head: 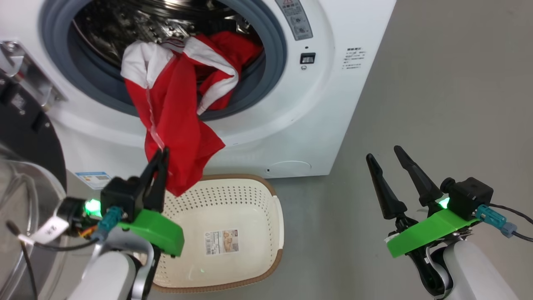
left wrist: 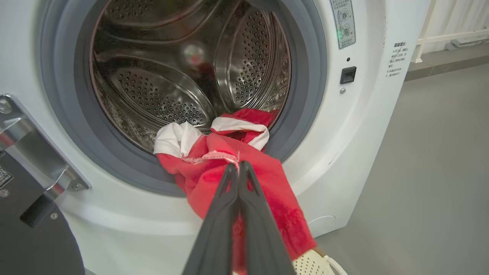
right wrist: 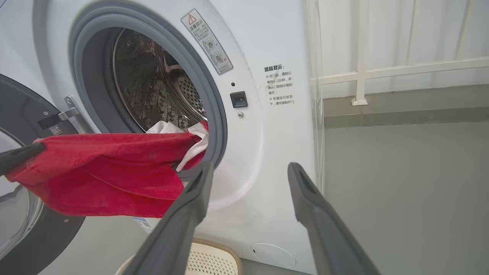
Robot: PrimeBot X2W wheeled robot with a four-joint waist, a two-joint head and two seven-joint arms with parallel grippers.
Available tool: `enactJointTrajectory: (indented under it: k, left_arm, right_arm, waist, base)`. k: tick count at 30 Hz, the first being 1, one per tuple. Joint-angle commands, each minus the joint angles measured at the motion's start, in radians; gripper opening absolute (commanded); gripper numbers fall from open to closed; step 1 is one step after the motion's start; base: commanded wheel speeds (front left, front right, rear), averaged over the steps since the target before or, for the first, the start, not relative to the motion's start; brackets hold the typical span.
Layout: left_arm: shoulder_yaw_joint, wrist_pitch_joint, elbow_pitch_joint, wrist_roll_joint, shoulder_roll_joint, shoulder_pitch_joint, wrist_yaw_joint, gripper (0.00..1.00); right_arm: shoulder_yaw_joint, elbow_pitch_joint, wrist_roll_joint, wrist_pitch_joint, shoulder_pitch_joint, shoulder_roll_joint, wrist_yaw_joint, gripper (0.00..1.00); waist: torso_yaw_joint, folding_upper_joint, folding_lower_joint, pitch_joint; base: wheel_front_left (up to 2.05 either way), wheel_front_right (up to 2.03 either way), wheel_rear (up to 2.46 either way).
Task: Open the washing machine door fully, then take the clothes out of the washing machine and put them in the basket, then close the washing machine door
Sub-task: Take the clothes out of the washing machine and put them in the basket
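Note:
The washing machine (head: 291, 125) stands with its door (head: 25, 175) swung wide to the left. Red clothes (head: 175, 125) with white stripes spill from the steel drum (left wrist: 172, 76) over the grey gasket and hang down. My left gripper (head: 160, 156) is shut on the garment's red edge, above the basket's far left rim; the left wrist view shows its fingers (left wrist: 229, 198) pinching the seam of the clothes (left wrist: 229, 172). The cream basket (head: 225, 233) sits on the floor below the opening. My right gripper (head: 385, 152) hangs open and holds nothing, to the right of the machine.
The open door's glass bowl (head: 16, 208) and hinge bracket (head: 25, 75) crowd my left arm. Grey floor (head: 437, 104) stretches to the right of the machine. A white railing (right wrist: 401, 68) runs along the far wall.

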Motion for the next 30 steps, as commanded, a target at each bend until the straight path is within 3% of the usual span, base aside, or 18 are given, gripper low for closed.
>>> enactJointTrajectory:
  k: [1,10,13,30]
  left_arm:
    - [0.032,-0.006,-0.028,-0.006,0.027,0.000,0.011,0.00]
    - [0.012,-0.049,0.043,-0.032,-0.003,0.055,0.009,0.00]
    - [0.004,-0.089,0.106,-0.042,-0.017,0.057,-0.011,0.00]
    - [0.029,-0.230,0.703,-0.095,-0.126,-0.102,-0.126,0.00]
  right_arm:
    - [0.019,-0.028,0.011,-0.005,-0.016,-0.002,0.002,1.00]
    - [0.009,-0.033,0.008,-0.005,-0.023,-0.002,0.002,1.00]
    - [0.010,-0.034,0.008,-0.005,-0.026,0.000,0.002,1.00]
    - [0.017,-0.032,0.008,-0.005,-0.052,0.004,0.002,1.00]
  waist:
    - [-0.016,0.0000,0.0000,0.015]
    - [-0.052,0.0000,0.0000,0.044]
    - [-0.060,0.0000,0.0000,0.054]
    - [-0.093,0.0000,0.0000,0.103]
  base:
    - [0.00,0.00,0.00]
    - [0.00,0.00,0.00]
    - [0.00,0.00,0.00]
    - [0.00,0.00,0.00]
